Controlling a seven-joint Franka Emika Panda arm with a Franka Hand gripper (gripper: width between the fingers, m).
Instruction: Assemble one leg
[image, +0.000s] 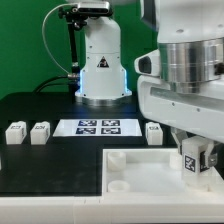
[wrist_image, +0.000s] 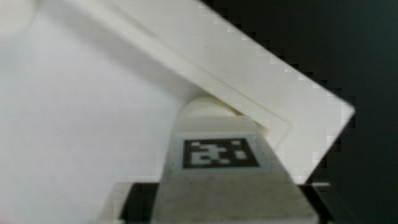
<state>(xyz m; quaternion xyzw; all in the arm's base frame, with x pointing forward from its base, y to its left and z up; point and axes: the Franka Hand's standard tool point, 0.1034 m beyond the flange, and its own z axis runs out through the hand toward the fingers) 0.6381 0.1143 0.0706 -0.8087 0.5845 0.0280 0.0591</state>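
Note:
My gripper (image: 194, 166) is shut on one white leg (image: 192, 160) with a black-and-white tag, held upright over the near right part of the large white square panel (image: 140, 170). In the wrist view the held leg (wrist_image: 217, 150) points at the panel's corner socket (wrist_image: 222, 103), its tip at or in the socket; I cannot tell how deep. The fingers (wrist_image: 146, 196) press its two sides. Three more legs lie on the black table: two at the exterior view's left (image: 16, 133) (image: 40, 132) and one right of the marker board (image: 154, 132).
The marker board (image: 99, 127) lies flat on the black table in front of the robot base (image: 100, 75). The panel (wrist_image: 89, 110) fills most of the wrist view, with the dark table beyond its edge. A green wall stands behind.

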